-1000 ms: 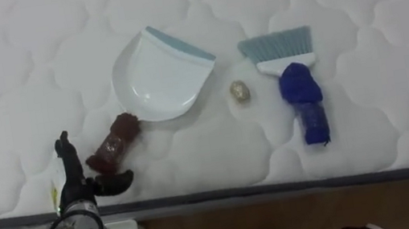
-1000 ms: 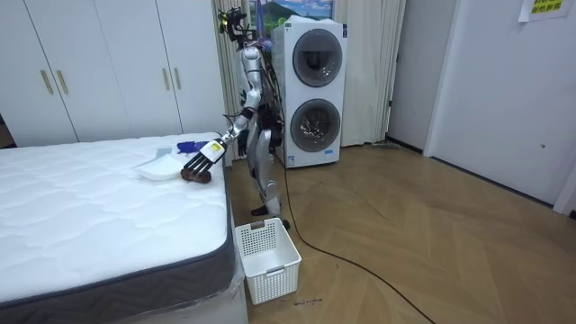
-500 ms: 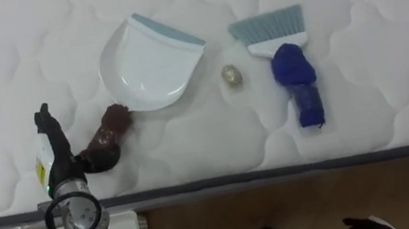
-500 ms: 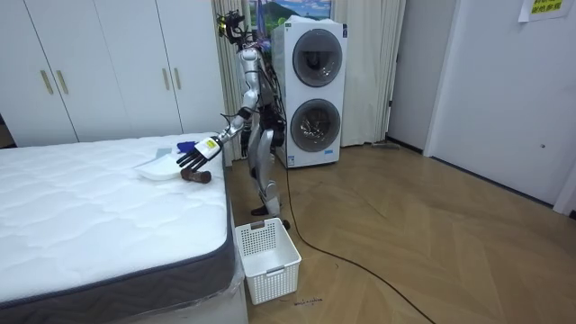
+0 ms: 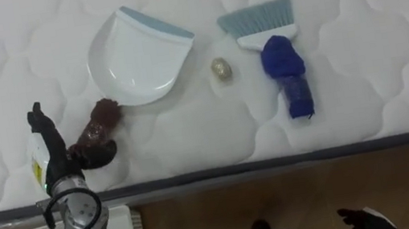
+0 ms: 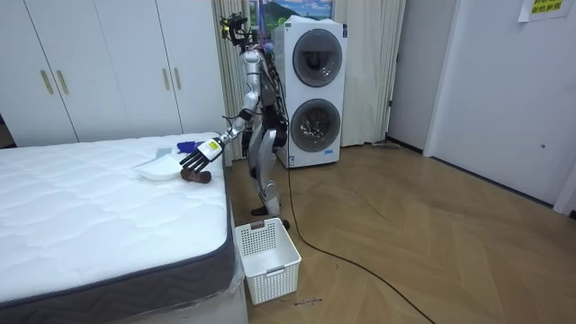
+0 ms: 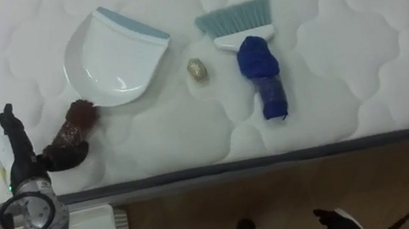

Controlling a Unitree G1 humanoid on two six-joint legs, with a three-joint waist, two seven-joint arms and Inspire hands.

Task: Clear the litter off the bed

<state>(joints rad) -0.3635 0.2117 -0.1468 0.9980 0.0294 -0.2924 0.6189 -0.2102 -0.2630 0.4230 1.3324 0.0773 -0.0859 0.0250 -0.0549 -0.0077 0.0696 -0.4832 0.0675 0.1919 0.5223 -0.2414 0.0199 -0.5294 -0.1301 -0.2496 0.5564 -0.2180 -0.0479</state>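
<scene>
Hovering left hand (image 5: 50, 156) beside brown sock (image 5: 99, 124).

You're looking at a matt, quilted cloth mattress (image 5: 376, 64), a smooth, slightly glossy plastic dustpan (image 5: 136, 64), soft blue cloth (image 5: 286, 70), fuzzy brown cloth (image 5: 97, 126) and a glossy wood floor (image 6: 432, 252).

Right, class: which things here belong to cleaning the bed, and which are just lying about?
Belonging to the job: bed, dustpan with brown handle, brush, small scrap, left hand by the handle; perhaps the white basket.
Lying about: washing machines, wardrobe.
</scene>
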